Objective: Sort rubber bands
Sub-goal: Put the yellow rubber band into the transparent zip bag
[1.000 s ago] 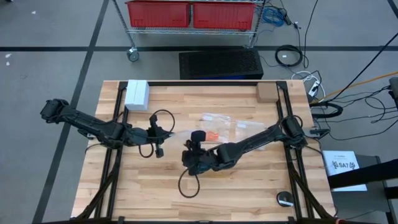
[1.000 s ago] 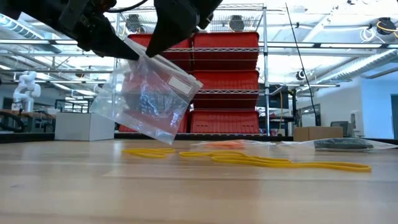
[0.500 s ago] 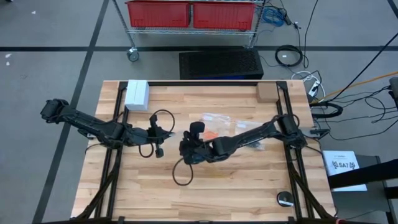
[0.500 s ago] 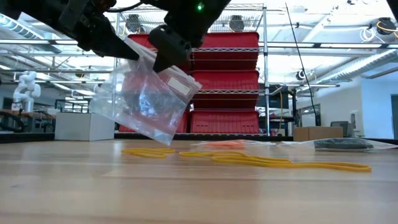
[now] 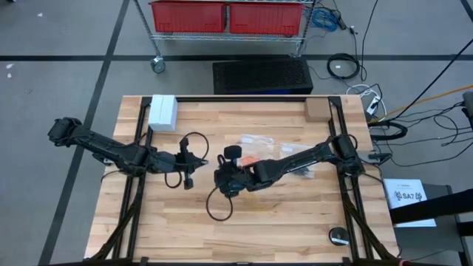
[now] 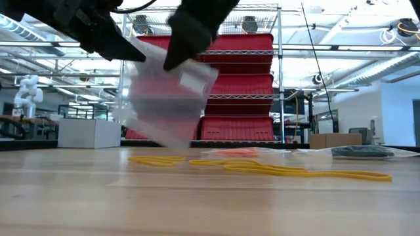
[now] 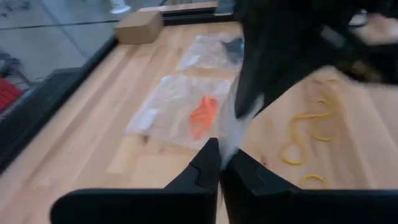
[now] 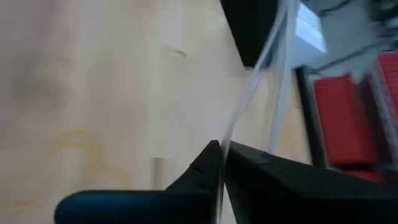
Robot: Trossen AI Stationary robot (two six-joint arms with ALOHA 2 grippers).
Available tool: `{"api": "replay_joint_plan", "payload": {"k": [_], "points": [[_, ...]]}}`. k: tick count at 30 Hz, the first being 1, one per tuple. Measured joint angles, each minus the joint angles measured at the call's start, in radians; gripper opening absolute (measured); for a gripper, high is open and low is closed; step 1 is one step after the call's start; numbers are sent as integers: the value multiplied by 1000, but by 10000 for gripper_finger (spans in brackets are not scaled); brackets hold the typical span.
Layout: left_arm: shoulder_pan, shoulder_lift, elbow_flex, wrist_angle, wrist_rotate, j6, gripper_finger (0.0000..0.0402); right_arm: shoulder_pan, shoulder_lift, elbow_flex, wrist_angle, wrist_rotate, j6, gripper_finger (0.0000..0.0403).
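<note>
At centre frame in the high view, the right gripper has moved in from below and clamped onto the clear bag, which the left gripper still pinches at its other edge. Yellow rubber bands lie on the table as before.

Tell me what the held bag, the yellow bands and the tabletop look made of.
Bag: thin clear plastic film, glossy; the red bins show through it.
Yellow bands: likely rubber, matte; thin limp loops lying flat.
Tabletop: light wood strips joined side by side, smooth, probably sealed.
</note>
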Motion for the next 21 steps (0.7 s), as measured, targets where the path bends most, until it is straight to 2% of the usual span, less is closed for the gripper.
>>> {"api": "replay_joint_plan", "payload": {"k": [2, 6, 13, 17, 21], "points": [[0, 0, 0, 2, 43, 0, 22, 9, -12, 31, -53, -47, 36, 6], [0, 15, 0, 35, 109, 0, 53, 22, -20, 92, -127, -40, 49, 1], [0, 64, 0, 122, 131, 7, 100, 23, -19, 148, -247, -49, 55, 0], [0, 69, 0, 156, 129, 48, 102, 25, -19, 152, -261, -49, 70, 0], [0, 69, 0, 156, 126, 48, 79, 31, -19, 152, -265, -49, 82, 0]]}}
